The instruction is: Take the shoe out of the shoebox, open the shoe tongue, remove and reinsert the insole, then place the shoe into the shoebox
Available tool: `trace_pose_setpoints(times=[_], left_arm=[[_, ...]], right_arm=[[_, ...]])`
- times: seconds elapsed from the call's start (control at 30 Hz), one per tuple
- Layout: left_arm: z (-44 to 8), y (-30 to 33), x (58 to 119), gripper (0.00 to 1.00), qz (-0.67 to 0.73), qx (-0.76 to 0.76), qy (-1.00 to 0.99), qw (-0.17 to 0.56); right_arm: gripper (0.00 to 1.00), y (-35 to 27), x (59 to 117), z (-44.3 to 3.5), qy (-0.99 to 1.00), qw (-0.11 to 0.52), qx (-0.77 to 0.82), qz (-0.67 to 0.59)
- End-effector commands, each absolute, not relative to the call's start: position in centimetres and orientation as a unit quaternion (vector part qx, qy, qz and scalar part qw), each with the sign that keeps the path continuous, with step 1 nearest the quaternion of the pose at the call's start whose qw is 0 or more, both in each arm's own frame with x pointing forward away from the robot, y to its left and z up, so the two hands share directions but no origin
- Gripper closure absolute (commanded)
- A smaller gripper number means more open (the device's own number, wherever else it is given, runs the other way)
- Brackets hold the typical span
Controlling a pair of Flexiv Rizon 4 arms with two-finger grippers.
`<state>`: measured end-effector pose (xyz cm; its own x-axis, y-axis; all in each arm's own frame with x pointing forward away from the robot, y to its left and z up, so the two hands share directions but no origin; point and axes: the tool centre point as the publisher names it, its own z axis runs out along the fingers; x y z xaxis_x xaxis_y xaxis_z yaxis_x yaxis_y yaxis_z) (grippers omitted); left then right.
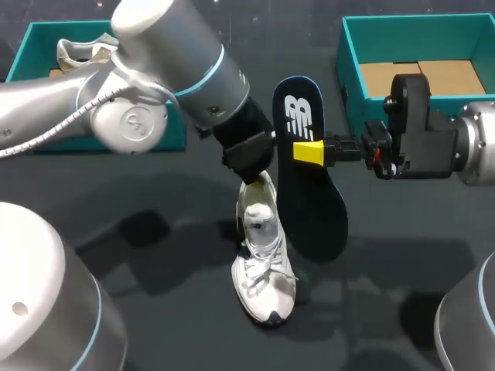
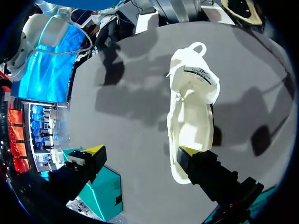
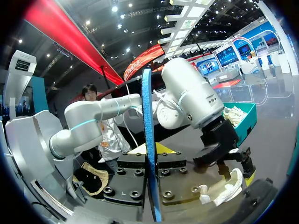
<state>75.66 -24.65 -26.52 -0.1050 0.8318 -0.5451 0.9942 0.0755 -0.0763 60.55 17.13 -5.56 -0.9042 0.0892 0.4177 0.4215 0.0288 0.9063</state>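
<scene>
Left arm sits closest, coming in from 9 o'clock. Its gripper hangs at 12 o'clock of the white shoe with the fingers spread wide and nothing clamped. One yellow fingertip is right at one end of the shoe, the other is off to the side over bare table. Shoe stands on its sole on the dark table, toe to 6 o'clock, heel to 12, not in either box. Dark blue insole is out of the shoe, at 1 o'clock from it, logo face toward the head camera. Right gripper reaches in from 3 o'clock, pinched across the insole's middle, one finger on each face. Can't tell if the insole's low end touches the shoe. Teal shoebox at 1 o'clock, cardboard floor showing. Second teal box at 11 o'clock with another pale shoe in it.
</scene>
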Motion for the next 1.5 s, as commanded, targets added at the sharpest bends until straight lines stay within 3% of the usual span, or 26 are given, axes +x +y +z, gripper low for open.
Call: trace_pose_setpoints(times=[0.03, 0.1, 0.53, 1.03, 1.4, 1.5], left_arm=[[-24.4, -23.8, 74.9, 0.0, -0.303, 0.619, 0.662, 0.294], [-22.5, -24.1, 75.2, 0.0, -0.342, 0.605, 0.645, 0.317], [-22.5, -24.1, 75.2, 0.0, -0.342, 0.605, 0.645, 0.317], [-16.6, -24.6, 77.1, 0.0, -0.448, 0.515, 0.56, 0.469], [-14.4, -22.0, 77.4, 0.0, -0.445, 0.501, 0.545, 0.504], [-14.4, -22.0, 77.4, 0.0, -0.445, 0.501, 0.545, 0.504]], right_arm=[[1.0, 17.3, 60.4, -5.7, -0.706, 0.122, -0.182, -0.673], [1.0, 17.3, 60.4, -5.7, -0.706, 0.122, -0.182, -0.673], [1.0, 17.3, 60.4, -5.7, -0.706, 0.122, -0.182, -0.673], [1.0, 17.3, 60.4, -5.7, -0.706, 0.122, -0.182, -0.673], [1.0, 12.4, 68.3, -7.5, -0.661, 0.226, -0.191, -0.689], [1.0, 12.4, 68.3, -7.5, -0.661, 0.226, -0.191, -0.689]])
